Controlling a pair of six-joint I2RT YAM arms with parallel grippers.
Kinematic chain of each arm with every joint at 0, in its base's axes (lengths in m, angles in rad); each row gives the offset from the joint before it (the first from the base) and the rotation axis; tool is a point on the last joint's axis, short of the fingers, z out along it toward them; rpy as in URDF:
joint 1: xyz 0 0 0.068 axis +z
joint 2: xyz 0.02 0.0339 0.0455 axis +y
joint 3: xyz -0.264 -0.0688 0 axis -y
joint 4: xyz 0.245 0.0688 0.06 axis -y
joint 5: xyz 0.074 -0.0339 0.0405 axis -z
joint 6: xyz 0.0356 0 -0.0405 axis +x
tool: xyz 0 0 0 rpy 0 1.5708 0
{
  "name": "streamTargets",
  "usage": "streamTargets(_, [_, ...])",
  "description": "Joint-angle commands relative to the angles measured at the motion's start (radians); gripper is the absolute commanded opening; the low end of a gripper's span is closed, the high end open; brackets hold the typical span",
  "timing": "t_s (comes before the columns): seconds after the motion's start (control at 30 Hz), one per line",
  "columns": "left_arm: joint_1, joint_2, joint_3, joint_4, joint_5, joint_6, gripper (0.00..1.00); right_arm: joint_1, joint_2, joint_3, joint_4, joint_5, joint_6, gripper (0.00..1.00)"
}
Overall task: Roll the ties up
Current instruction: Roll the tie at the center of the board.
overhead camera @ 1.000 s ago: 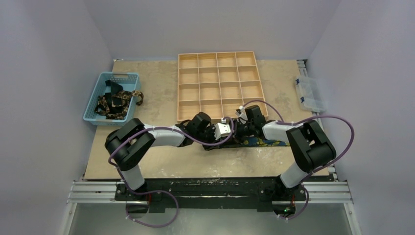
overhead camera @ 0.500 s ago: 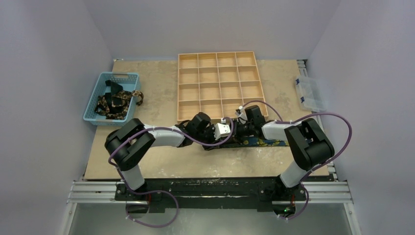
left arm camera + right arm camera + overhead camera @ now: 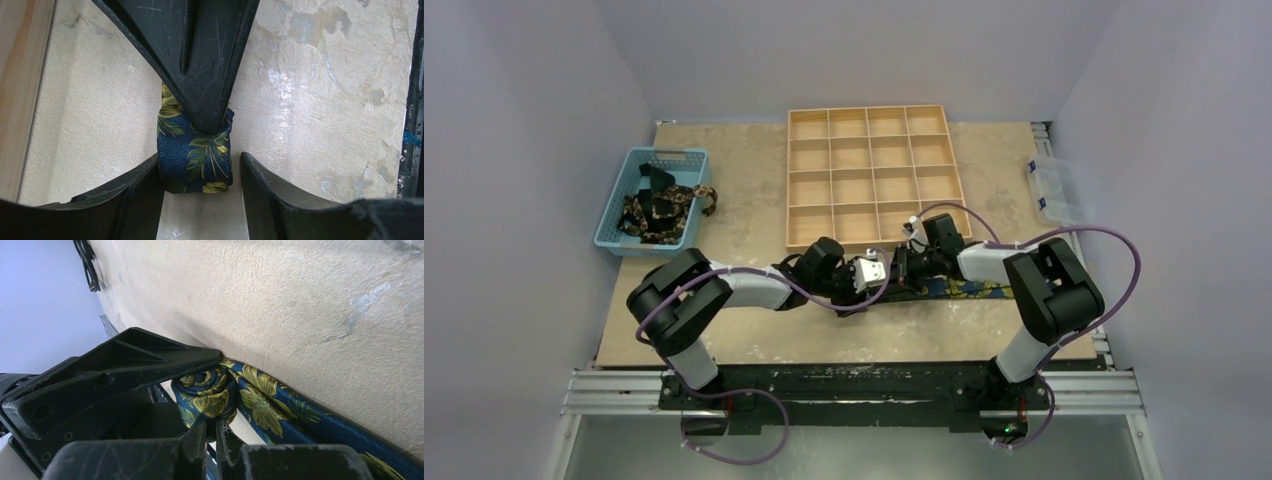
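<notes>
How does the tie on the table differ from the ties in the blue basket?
The tie on the table lies stretched out, one end wound into a small roll; the ties in the blue basket sit in a loose tangled heap. Both grippers work the table tie: the right gripper is pinched on its roll, the open left gripper straddles it; the basket ties are untouched. Shared: dark fabric, yellowish print.
</notes>
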Motion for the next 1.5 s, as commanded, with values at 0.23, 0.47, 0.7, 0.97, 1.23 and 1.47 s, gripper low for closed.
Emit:
streamTargets(0.23, [0.003, -0.019, 0.014, 0.044, 0.036, 0.056, 0.55, -0.021, 0.104, 0.036, -0.231, 0.180, -0.064, 0.00])
streamTargets(0.47, [0.005, 0.001, 0.016, 0.129, 0.027, 0.015, 0.56, -0.029, 0.114, 0.055, -0.290, 0.234, -0.092, 0.00])
streamTargets(0.7, [0.005, 0.047, 0.031, 0.177, 0.051, -0.010, 0.57, -0.030, 0.121, 0.061, -0.313, 0.260, -0.102, 0.00])
streamTargets(0.97, [0.005, 0.118, 0.040, 0.212, 0.064, 0.002, 0.44, -0.030, 0.142, 0.073, -0.326, 0.277, -0.111, 0.00])
streamTargets(1.23, [0.003, 0.082, 0.029, 0.091, 0.030, 0.030, 0.25, -0.030, 0.043, 0.138, -0.353, 0.217, -0.158, 0.13])
streamTargets(1.47, [0.003, 0.073, 0.041, -0.018, 0.023, 0.018, 0.26, -0.029, -0.039, 0.217, -0.373, 0.117, -0.155, 0.46])
